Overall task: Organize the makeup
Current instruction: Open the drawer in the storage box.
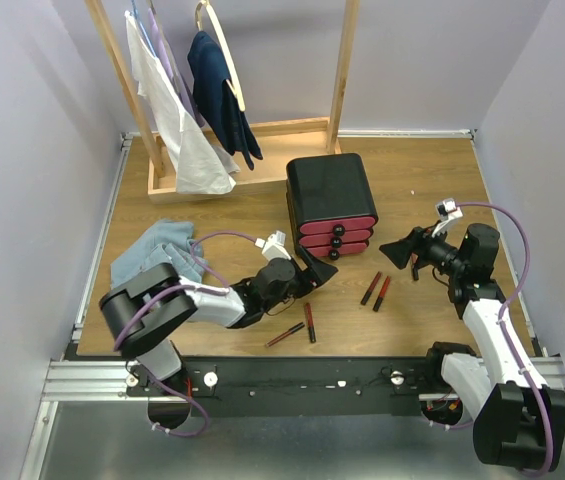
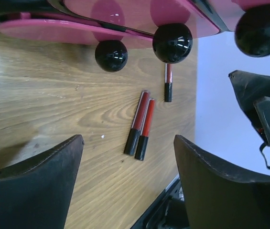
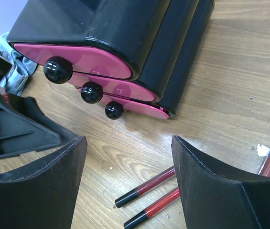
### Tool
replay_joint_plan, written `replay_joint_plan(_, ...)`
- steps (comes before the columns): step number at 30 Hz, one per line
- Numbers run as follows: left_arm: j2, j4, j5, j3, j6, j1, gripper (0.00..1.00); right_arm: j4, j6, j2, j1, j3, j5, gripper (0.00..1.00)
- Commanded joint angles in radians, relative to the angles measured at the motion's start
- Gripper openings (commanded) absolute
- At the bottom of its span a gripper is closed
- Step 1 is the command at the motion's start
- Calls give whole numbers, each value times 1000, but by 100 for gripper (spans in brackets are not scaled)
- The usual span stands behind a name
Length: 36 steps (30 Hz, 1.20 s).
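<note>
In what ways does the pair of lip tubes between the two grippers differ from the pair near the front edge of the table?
The pair between the grippers lies side by side, almost parallel; the pair near the front edge forms a clear angle. The first pair is nearer the right gripper; the second is nearer the left gripper. Both are slim red tubes with dark ends, lying flat on the table, unheld.
</note>
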Motion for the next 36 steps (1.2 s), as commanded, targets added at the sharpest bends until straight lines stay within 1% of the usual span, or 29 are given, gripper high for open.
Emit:
replay_joint_plan(1, 105, 184, -97, 22, -102, -20, 80, 22, -3, 4, -7, -14, -18, 79)
replay_joint_plan(3, 144, 217, -130, 22, -131, -25, 77, 22, -3, 4, -7, -14, -18, 79)
replay_joint_plan(4, 155, 221, -168, 24, -153, -27, 75, 22, -2, 4, -7, -12, -19, 79)
replay_joint_plan(8, 219, 266, -225, 47, -188, -27, 71, 19, -5, 3, -7, -11, -16, 79)
replay_joint_plan(13, 308, 338, -251, 73, -252, -28, 67, 18, -7, 2, -7, -11, -13, 79)
replay_joint_plan(16, 345, 346, -289, 83, -303, -33, 66, 18, -7, 3, -7, -12, -13, 79)
replay_joint_plan(21, 353, 281, -358, 111, -351, -36, 63, 18, -7, 3, -7, -12, -13, 79)
replay_joint_plan(25, 363, 217, -404, 142, -423, -36, 61, 19, -7, 3, -7, -11, -15, 79)
replay_joint_plan(30, 385, 131, -403, 194, -458, -39, 58, 18, -7, 3, -7, -11, -13, 79)
replay_joint_plan(34, 395, 108, -403, 205, -475, -39, 51, 18, -7, 6, -7, -9, -12, 79)
replay_joint_plan(36, 397, 91, -406, 212, -481, -39, 50, 18, -7, 7, -7, -11, -12, 79)
